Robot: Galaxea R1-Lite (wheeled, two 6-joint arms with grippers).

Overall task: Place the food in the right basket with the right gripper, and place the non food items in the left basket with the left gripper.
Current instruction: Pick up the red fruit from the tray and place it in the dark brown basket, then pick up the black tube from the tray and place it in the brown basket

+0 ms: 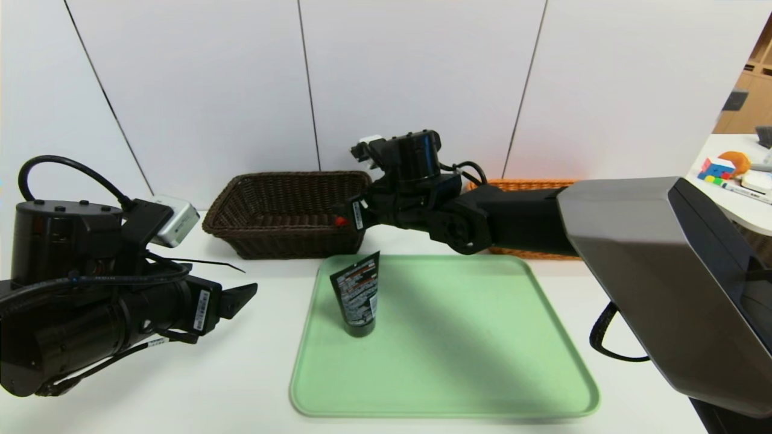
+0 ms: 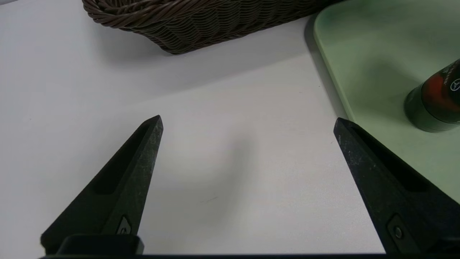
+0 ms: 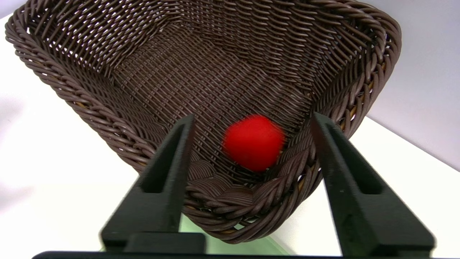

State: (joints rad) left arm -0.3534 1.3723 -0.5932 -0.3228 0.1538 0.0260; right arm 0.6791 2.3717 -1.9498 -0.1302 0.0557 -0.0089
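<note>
A round red item (image 3: 253,142) shows blurred inside the dark brown wicker basket (image 3: 107,108), by its near corner wall; in the head view the red item (image 1: 341,221) peeks out at that basket's (image 1: 283,211) right end. My right gripper (image 3: 253,117) hangs open over that corner, its fingers apart from the red item. A black tube (image 1: 357,295) stands cap-down on the green tray (image 1: 470,361). My left gripper (image 2: 248,119) stays open and empty above the white table, left of the tray (image 2: 377,54), with the tube (image 2: 436,100) off to one side.
An orange basket (image 1: 531,184) sits at the back right, mostly hidden behind my right arm (image 1: 531,220). A side table with toys (image 1: 721,169) stands at the far right. The wall rises just behind both baskets.
</note>
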